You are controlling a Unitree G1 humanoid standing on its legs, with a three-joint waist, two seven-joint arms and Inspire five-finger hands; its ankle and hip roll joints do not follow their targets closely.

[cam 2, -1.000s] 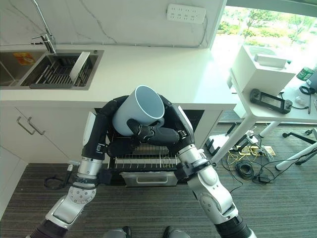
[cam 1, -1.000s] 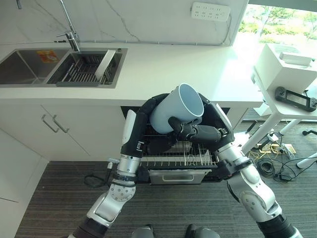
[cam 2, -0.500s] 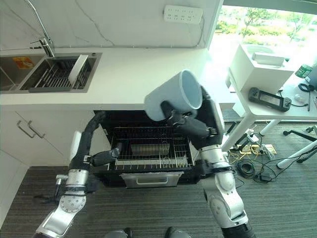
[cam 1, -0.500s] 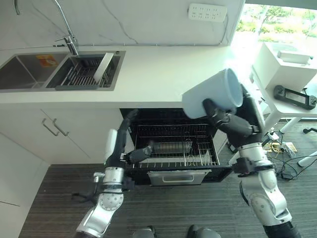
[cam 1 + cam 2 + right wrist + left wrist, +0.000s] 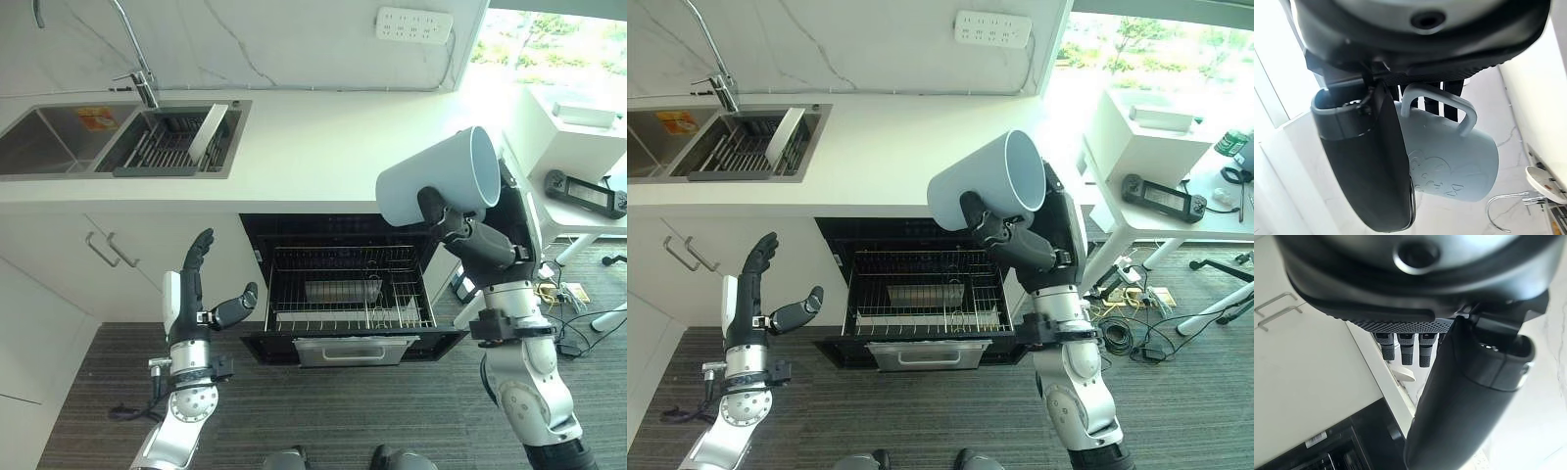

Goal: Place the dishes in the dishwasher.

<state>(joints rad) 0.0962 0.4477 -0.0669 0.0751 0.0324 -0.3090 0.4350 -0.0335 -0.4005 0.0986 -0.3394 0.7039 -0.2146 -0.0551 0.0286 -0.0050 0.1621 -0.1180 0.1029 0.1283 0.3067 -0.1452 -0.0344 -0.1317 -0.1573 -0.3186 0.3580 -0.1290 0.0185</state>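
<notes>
mug, pale blue and lying on its side, is held up in the air by the right hand, above the right end of the open dishwasher and level with the edge of the white table. its open mouth faces up and to the robot's right. the right hand's thumb crosses the mug's wall just below the rim, and in the right wrist view the fingers pass behind the handle and the mug, so the hand is closed round it. left hand hangs raised in front of the white cabinet doors, to the left of the dishwasher and well apart from it; its fingers are straight and spread, thumb out to the side, with nothing in it. the dishwasher's wire rack is pulled out over the lowered door, and a metal tray-like piece stands in it near the middle. on the table's far left is a double sink with a faucet behind it. a white plate stands on edge, tilted, in the drying rack set in the sink's right basin. a small white side table with a dark controller stands to the right.
</notes>
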